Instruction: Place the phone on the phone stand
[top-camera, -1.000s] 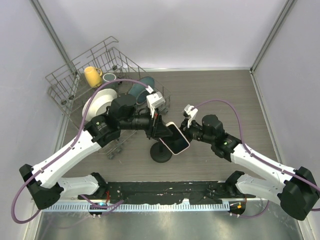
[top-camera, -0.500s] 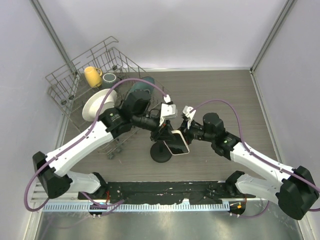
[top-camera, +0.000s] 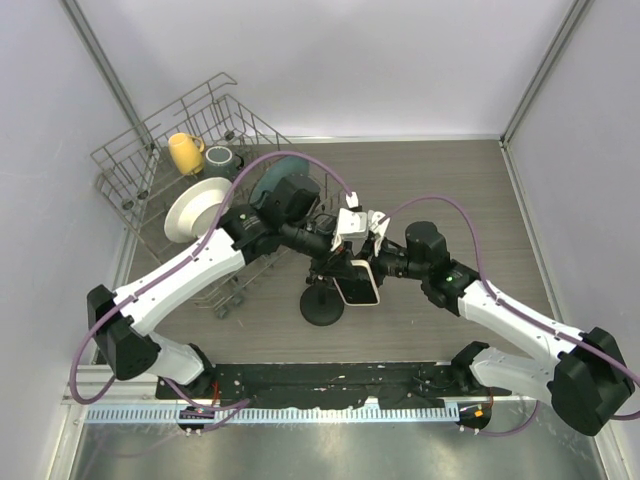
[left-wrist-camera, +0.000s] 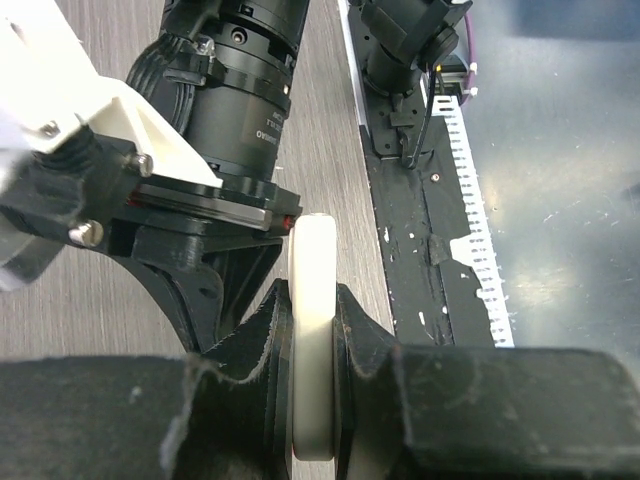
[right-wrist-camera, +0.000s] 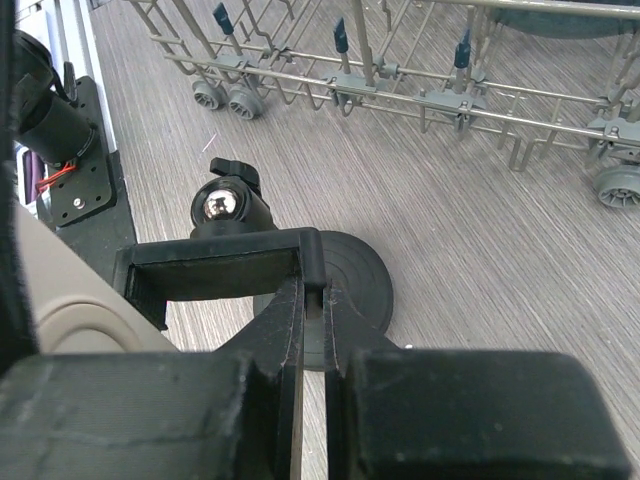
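White arms (top-camera: 190, 275), black joints (top-camera: 425, 245), purple cables (top-camera: 455, 210); left gripper (left-wrist-camera: 312, 340) and right gripper (right-wrist-camera: 312, 310) black.

Top camera high behind my bases, looking down on the table (top-camera: 450, 190), left wrist camera close, along the phone (left-wrist-camera: 312, 330) edge toward the near side, right wrist camera low, facing stand (right-wrist-camera: 355, 280) and rack (right-wrist-camera: 228, 98), both seen from top too.

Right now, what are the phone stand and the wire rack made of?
The phone stand looks like matte black plastic, maybe rubbery on its ringed disc base; its ball joint shines like polished metal. The wire rack seems thin grey metal rods, dull-finished, with dark caps on prongs and small wheels that look plastic.
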